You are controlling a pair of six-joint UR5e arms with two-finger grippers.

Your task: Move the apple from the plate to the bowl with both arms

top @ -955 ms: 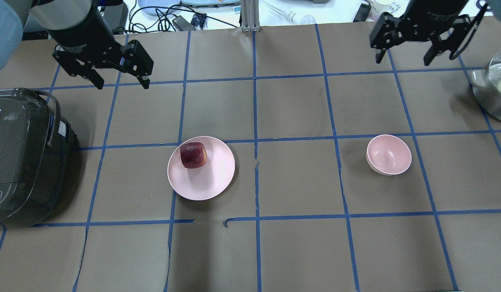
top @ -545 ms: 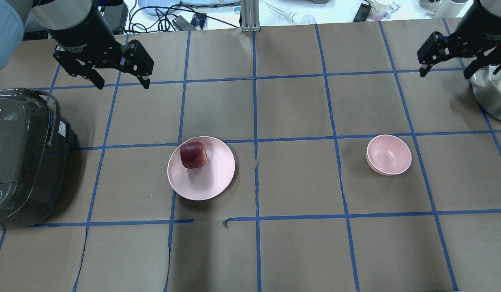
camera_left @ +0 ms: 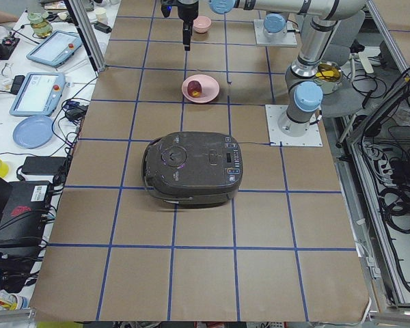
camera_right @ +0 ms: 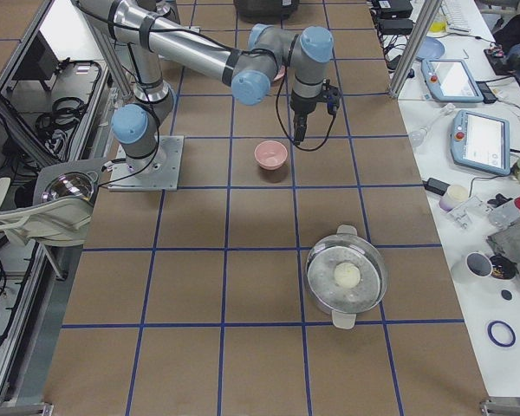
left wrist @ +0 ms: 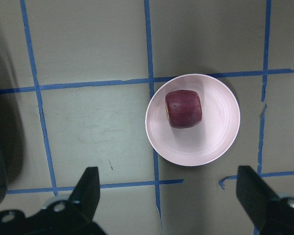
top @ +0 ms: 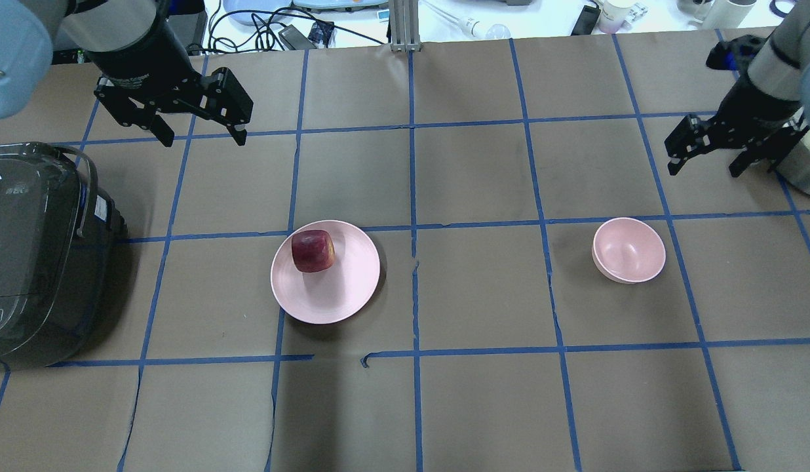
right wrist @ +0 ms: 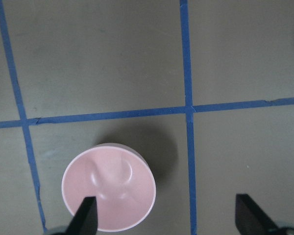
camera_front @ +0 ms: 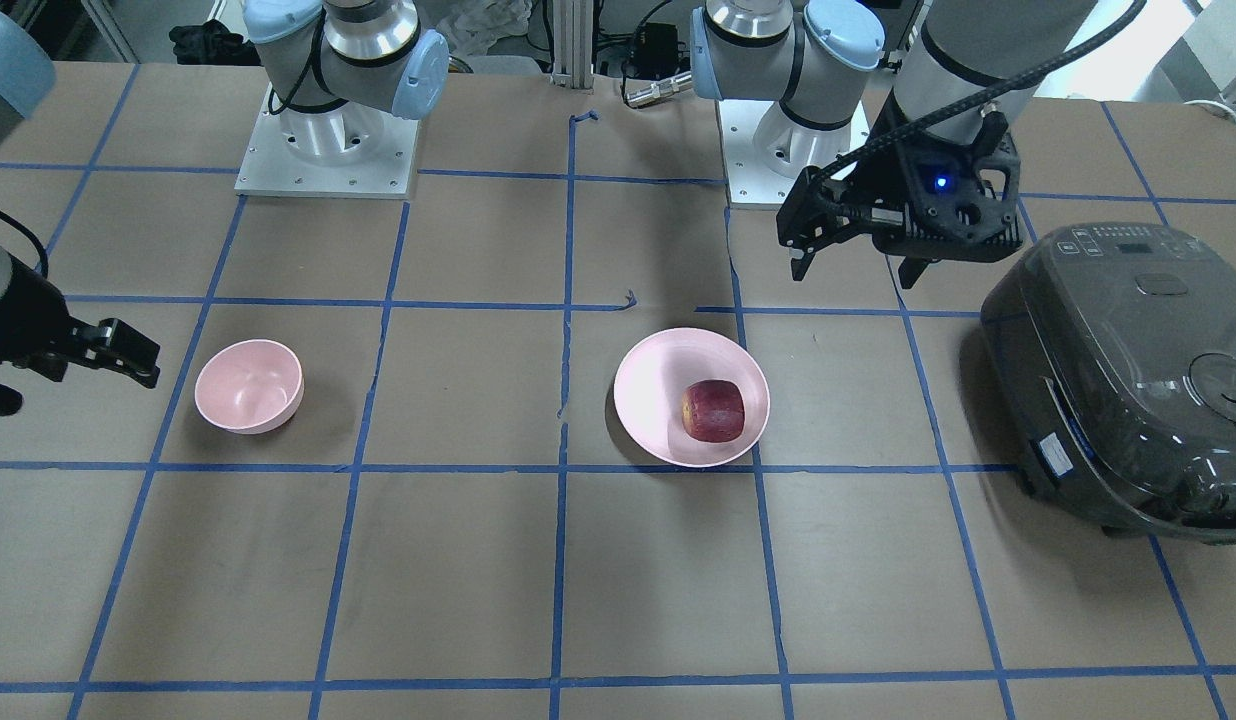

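Dark red squat apple [top: 312, 251] sits on pink plate [top: 343, 292]; both jaws gape wide.

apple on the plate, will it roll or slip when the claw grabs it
The apple looks squat and flat-topped, so it likely rolls little. Its rounded sides might slip under a squeeze. It sits off-centre on the smooth, low-rimmed plate, so a nudge could slide it.

Matt brown paper table cover [top: 477, 406], smooth matt pink plate [top: 343, 295] and bowl [top: 641, 262], glossy dark plastic cooker [top: 31, 262], shiny metal pot [camera_right: 364, 299]
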